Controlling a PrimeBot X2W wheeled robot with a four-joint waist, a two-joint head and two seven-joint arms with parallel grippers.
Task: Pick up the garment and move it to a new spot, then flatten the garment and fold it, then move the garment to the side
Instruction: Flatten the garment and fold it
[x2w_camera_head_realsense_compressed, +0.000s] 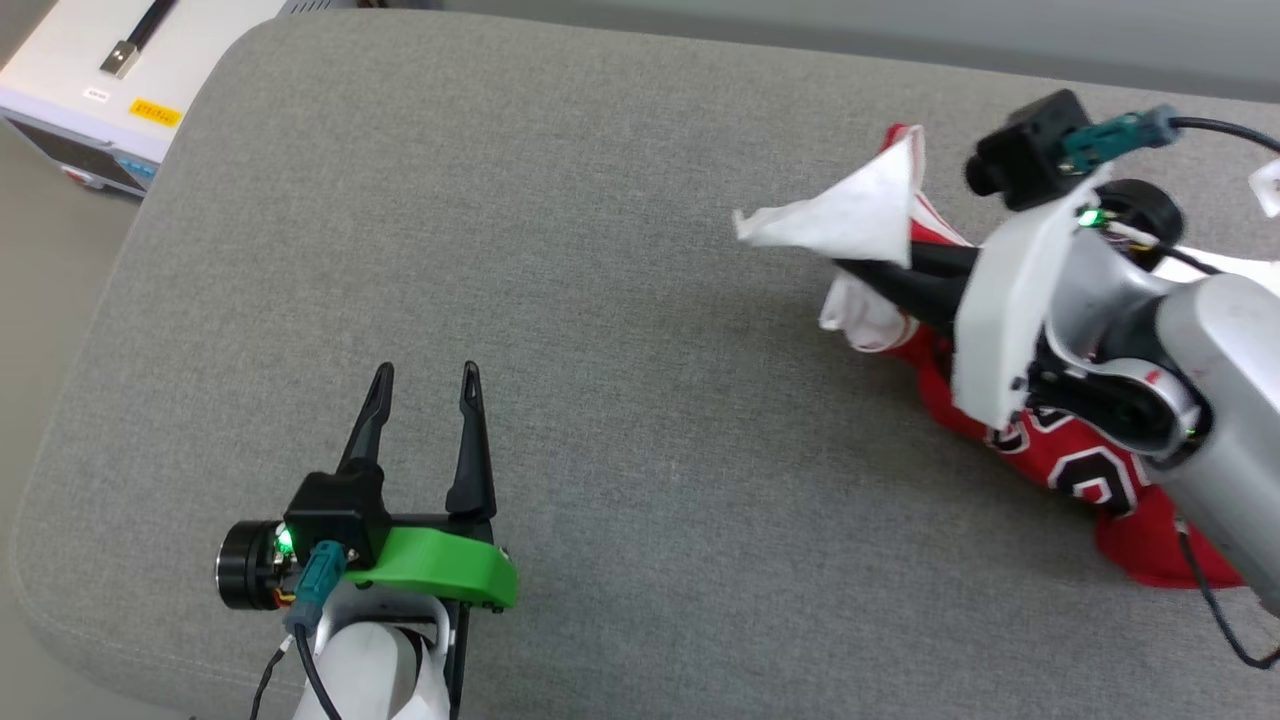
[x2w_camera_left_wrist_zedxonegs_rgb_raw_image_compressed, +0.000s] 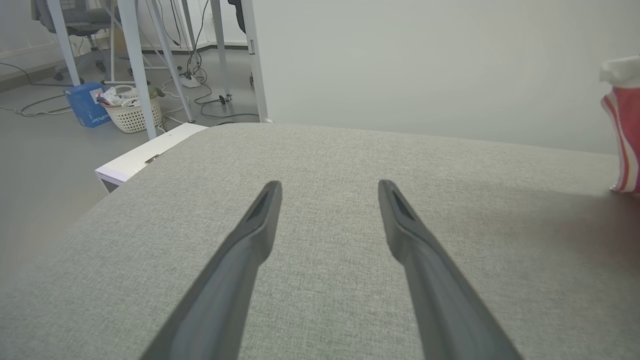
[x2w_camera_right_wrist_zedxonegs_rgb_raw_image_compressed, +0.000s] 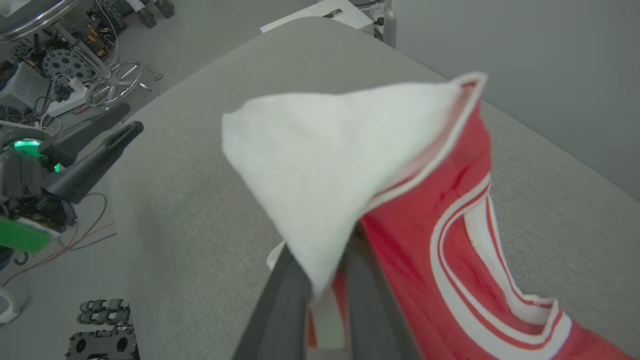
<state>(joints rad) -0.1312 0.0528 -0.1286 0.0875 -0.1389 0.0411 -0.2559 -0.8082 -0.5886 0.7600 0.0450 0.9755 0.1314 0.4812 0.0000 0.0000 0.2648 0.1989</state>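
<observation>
1. Near left, the left gripper (x2w_camera_head_realsense_compressed: 427, 372) hangs open and empty over the grey bench (x2w_camera_head_realsense_compressed: 620, 330).
2. Farther right, the right gripper (x2w_camera_head_realsense_compressed: 872, 275) pinches white cloth at the edge of the shirt (x2w_camera_head_realsense_compressed: 1070, 462), whose red body lies bunched at the bench's right side.
3. Lift until the whole heap clears, then carry it left to open bench. The hold on the white cloth alone may slip.

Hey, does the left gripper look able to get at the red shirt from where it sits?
Probably yes: the left gripper is open, and only bare grey cushion lies between it and the garment the right gripper holds.
</observation>
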